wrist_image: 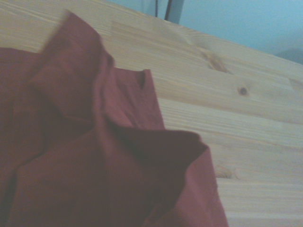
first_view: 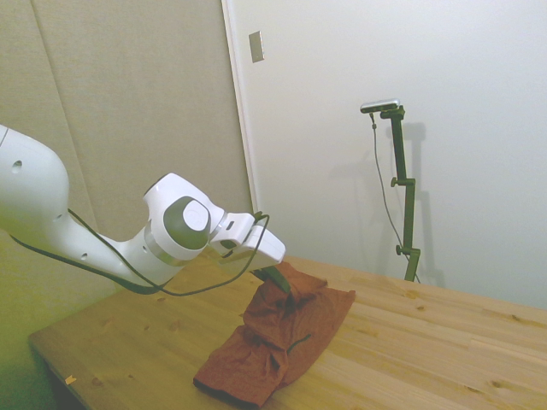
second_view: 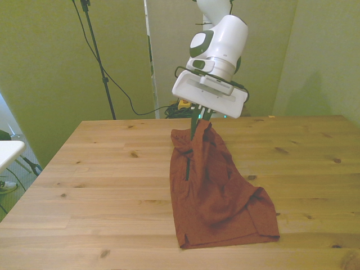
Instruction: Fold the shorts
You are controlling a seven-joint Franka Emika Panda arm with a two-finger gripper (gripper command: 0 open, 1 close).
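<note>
Gripping a raised fold of the rust-red shorts (second_view: pixel 216 185), the robot's hand (second_view: pixel 196 125) holds it above the wooden table (second_view: pixel 101 169).

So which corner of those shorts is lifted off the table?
The far corner of the shorts, pinched in the pincer; the near hem corners lie flat on the table.

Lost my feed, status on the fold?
Gripper shut on shorts, one edge lifted, rest draped on table. Fold not yet laid. Nothing in the way.
</note>
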